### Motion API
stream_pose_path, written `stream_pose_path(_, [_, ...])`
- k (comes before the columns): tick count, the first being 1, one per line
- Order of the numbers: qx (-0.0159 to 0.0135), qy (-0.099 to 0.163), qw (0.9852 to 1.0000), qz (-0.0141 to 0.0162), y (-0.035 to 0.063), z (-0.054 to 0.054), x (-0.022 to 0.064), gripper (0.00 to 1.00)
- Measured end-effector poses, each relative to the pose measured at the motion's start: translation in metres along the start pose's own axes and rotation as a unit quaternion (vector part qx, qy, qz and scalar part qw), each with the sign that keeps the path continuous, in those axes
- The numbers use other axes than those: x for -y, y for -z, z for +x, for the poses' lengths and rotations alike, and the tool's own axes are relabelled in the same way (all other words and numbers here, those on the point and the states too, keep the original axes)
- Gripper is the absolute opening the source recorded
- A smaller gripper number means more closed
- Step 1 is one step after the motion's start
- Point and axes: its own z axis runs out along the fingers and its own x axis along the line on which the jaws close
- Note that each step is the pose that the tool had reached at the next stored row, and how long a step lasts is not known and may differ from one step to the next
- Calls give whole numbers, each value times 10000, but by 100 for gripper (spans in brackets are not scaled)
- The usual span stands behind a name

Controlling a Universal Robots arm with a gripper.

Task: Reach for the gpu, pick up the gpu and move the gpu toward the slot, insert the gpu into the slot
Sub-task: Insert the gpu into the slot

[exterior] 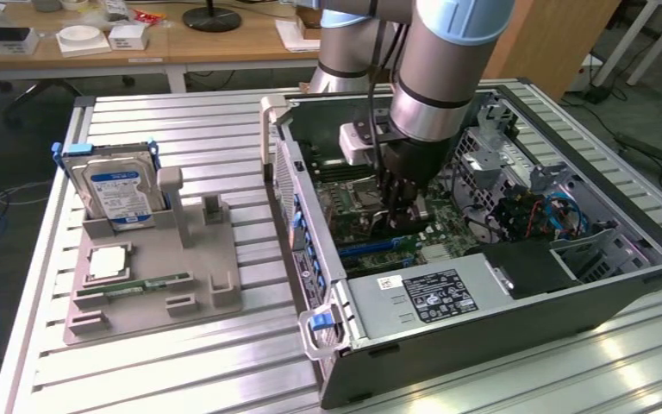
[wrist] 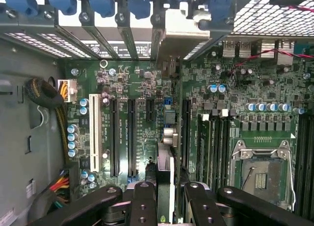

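The arm [exterior: 446, 60] reached down into the open PC case [exterior: 481, 285], w/ the gripper [exterior: 406, 216] low over the motherboard [exterior: 348, 211], near its middle in the exterior view. In the wrist view the gripper [wrist: 164, 199] had its black fingers [wrist: 142, 201] pinched on the gpu [wrist: 166, 172], which was seen edge-on as a thin upright strip running away from the fingers toward the case's rear wall. The card's silver bracket [wrist: 179, 37] sat up against the rear slot openings, among the blue clips [wrist: 103, 0]. The card stood over the board betw. the long black slots [wrist: 131, 138] on one side and the RAM slots [wrist: 211, 147] on the other; couldn't tell if its edge was seated or just above a slot. The CPU socket [wrist: 260, 172] lay beyond the RAM slots. Outside the case, at the exterior view's left, a grey tray [exterior: 153, 276] on the table [exterior: 193, 362] held a hard drive [exterior: 113, 185] standing upright, a CPU [exterior: 110, 260] and a RAM stick [exterior: 135, 285] lying flat.
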Motion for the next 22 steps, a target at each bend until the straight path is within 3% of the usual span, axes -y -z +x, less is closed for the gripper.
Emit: stream_pose_path(22, [-1, 1, 10000, -14, -138, 11, -81, 27])
